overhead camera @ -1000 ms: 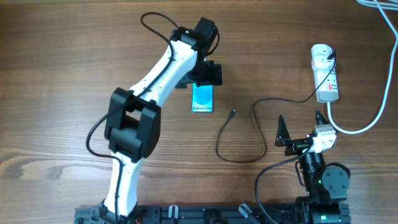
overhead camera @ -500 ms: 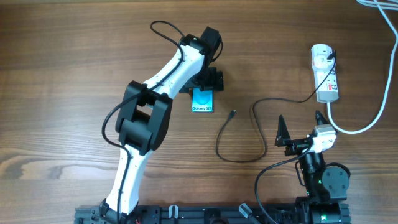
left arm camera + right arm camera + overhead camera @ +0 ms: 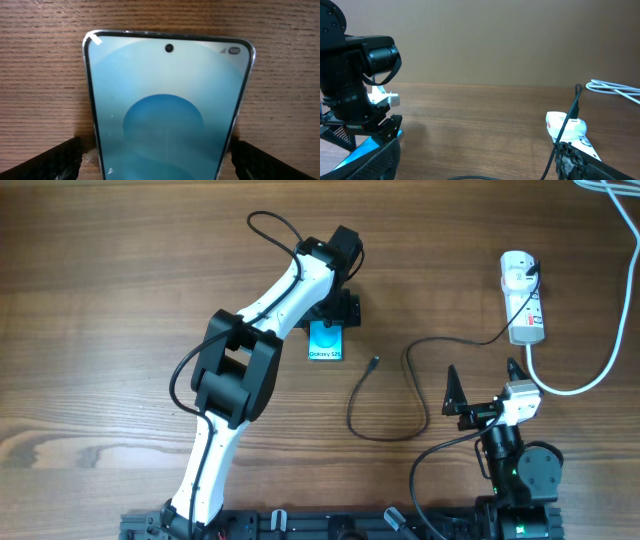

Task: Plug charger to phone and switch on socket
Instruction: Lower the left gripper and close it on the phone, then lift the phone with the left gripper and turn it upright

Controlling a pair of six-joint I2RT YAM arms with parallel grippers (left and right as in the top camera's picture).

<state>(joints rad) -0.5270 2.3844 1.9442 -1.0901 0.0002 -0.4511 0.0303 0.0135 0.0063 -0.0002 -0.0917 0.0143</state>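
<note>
Left gripper [image 3: 331, 320]: seen from overhead, it sits low over the far short end of the phone [image 3: 325, 345], with the white arm reaching in from the near left. In my left wrist view the two fingers [image 3: 52, 160] stand spread wide, one at each long edge of the phone. A thin shadowed strip shows between the left finger and the phone's edge. On the right side I cannot tell whether the pad touches, so I read this hand as released, straddling and not clamped.

Phone: it lies flat on the table [image 3: 120, 300], screen up and cyan, with the dark "Galaxy" text at the short edge nearest the robot base.

Charger [image 3: 390, 439]: the thin black cable lies loose on the wood. Its tip [image 3: 373, 362] rests to the right of the phone, near its lower corner but clearly apart from it. From the tip the cable loops toward the base, curls back up and runs right to the plug [image 3: 531, 273], which is seated at the rounded far end of the socket [image 3: 525, 315].

Socket: the white strip lies at the right side of the table, long axis pointing away from the base. The white cord [image 3: 570, 390] leaves its near end and sweeps off to the upper right. I cannot read the switch position.

Right gripper [image 3: 482, 380]: it is parked close to the base on the right, with its dark fingers [image 3: 365, 162] well apart and holding nothing. Its camera looks across the table toward the left arm and the socket.
</note>
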